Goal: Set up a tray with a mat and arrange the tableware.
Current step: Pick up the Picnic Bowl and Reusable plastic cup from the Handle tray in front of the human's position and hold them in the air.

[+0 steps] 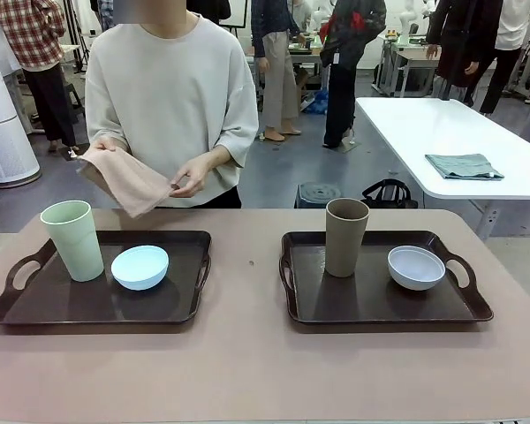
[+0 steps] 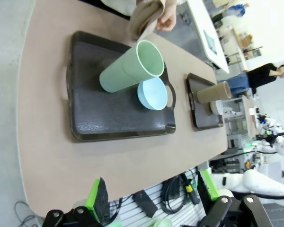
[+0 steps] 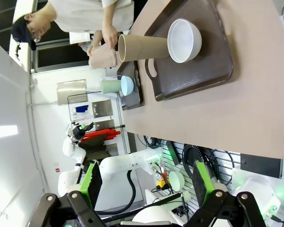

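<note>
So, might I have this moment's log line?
left gripper open; right gripper open; person holds tan cloth mat; left dark tray: pale green plastic cup, light blue bowl; right tray: tan-brown plastic cup, white bowl

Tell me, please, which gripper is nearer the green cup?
Left. The left gripper hangs off the table, facing the tray with the green cup; the right gripper faces the other tray.
</note>
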Controlling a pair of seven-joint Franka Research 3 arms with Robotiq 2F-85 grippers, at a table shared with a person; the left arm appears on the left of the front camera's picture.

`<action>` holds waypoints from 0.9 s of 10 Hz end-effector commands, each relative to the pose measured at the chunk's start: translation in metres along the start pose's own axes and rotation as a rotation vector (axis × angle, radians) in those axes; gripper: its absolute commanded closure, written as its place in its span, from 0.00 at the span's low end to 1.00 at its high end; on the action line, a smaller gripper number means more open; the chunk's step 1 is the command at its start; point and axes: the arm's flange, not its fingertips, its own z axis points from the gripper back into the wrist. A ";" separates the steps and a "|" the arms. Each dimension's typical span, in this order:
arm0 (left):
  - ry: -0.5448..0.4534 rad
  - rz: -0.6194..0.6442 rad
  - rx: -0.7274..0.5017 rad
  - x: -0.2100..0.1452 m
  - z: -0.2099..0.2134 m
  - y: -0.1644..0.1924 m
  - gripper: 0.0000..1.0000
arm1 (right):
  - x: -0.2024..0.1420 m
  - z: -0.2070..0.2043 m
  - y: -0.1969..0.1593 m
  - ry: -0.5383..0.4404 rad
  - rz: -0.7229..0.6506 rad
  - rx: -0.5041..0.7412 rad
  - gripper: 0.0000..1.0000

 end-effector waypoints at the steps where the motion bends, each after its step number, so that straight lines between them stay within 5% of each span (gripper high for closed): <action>1: -0.016 -0.203 0.161 0.007 0.007 -0.021 0.00 | 0.010 -0.023 0.036 0.016 0.068 -0.134 0.00; 4: 0.001 -0.442 0.442 0.033 0.003 -0.067 0.00 | 0.036 -0.112 0.134 0.062 0.228 -0.382 0.00; 9: 0.161 -0.730 0.566 0.057 -0.039 -0.084 0.00 | 0.009 -0.275 0.252 0.166 0.594 -0.600 0.00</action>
